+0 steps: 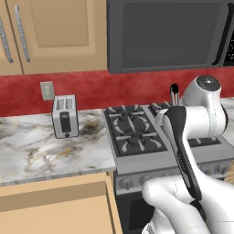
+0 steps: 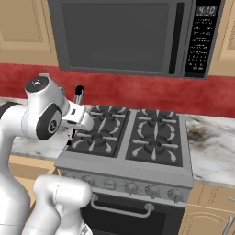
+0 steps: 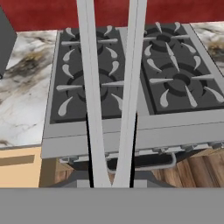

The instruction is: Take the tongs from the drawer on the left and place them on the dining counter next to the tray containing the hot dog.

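I hold the tongs (image 3: 92, 109) clamped between my gripper (image 3: 105, 186) fingers, lifted above the stove (image 3: 131, 87). Their two arms spread far forward, so turning toward the dining counter could knock them on the microwave (image 2: 124, 36).

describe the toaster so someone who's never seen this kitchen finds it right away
Start at the gas stove under the microwave. On the marble worktop left of the stove stands the toaster, against the red wall below a wall outlet. It is a silver upright box with two top slots and a dark front panel.
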Robot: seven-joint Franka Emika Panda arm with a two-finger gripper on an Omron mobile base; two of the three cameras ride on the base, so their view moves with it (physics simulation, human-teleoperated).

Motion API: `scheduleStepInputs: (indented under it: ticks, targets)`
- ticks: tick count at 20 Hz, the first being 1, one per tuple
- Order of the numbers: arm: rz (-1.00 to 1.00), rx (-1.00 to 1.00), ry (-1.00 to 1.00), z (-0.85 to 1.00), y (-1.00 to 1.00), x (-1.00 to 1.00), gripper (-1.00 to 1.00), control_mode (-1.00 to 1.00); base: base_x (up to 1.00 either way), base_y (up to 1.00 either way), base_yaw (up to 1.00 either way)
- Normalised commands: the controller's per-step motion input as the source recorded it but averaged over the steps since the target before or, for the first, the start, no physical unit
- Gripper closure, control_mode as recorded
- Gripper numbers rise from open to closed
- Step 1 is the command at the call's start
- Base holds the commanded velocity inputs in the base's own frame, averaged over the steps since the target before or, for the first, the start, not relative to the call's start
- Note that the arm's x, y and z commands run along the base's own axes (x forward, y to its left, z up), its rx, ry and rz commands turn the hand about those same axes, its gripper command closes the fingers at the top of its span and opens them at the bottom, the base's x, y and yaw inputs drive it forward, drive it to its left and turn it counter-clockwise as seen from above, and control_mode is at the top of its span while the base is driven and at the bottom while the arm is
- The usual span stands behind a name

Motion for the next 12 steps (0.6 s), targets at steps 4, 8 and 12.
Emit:
scheduleStepInputs:
  ticks: [4, 8, 12]
  targets:
    - [0.00, 0.00, 0.00, 0.00, 0.00, 0.00, 1.00, 1.00, -0.08, -0.04, 0.00]
    - [0.00, 0.00, 0.00, 0.00, 0.00, 0.00, 1.00, 1.00, -0.39, -0.21, -0.06]
    - [0.00, 0.00, 0.00, 0.00, 0.00, 0.00, 1.00, 1.00, -0.51, -0.33, -0.09]
